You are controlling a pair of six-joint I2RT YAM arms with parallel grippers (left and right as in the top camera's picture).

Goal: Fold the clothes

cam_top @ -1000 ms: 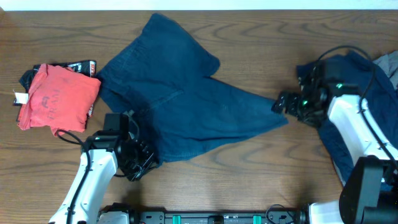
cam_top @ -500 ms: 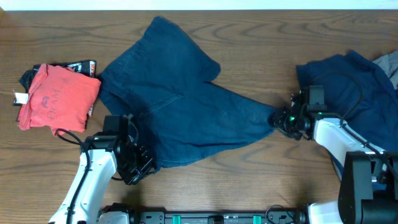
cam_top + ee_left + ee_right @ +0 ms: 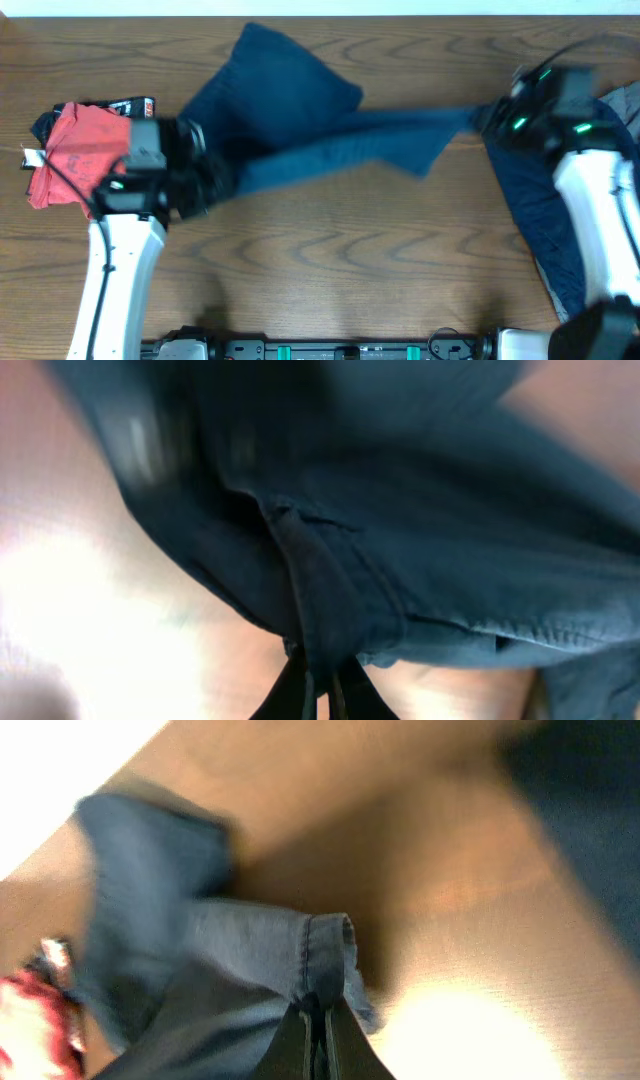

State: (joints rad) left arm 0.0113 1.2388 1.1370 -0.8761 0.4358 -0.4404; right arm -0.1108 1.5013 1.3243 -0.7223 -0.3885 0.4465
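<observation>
We hold the navy garment (image 3: pixel 300 120) stretched between both arms over the far half of the desk (image 3: pixel 330 270). The left gripper (image 3: pixel 200 178) is clamped on a seamed fold of it, and the right gripper (image 3: pixel 482 118) is pinched shut on a hemmed corner. Each wrist view shows cloth caught between the fingertips.

To do this step well, we judge that both ends should travel level and at the same pace. That way the span stays taut without dragging the hem out of the thin right-hand pinch. The bunched body of the garment, near the far edge of the desk, should be drawn flat before we lay anything down.

For room, the near middle of the desk is bare wood, and that is where we would spread the cloth. On the left, the red folded garment (image 3: pixel 85 155) lies just beside the left gripper, so a wide swing could disturb it. On the right, the second navy garment (image 3: pixel 535 235) lies under the right arm, and we should lift clear of it.
</observation>
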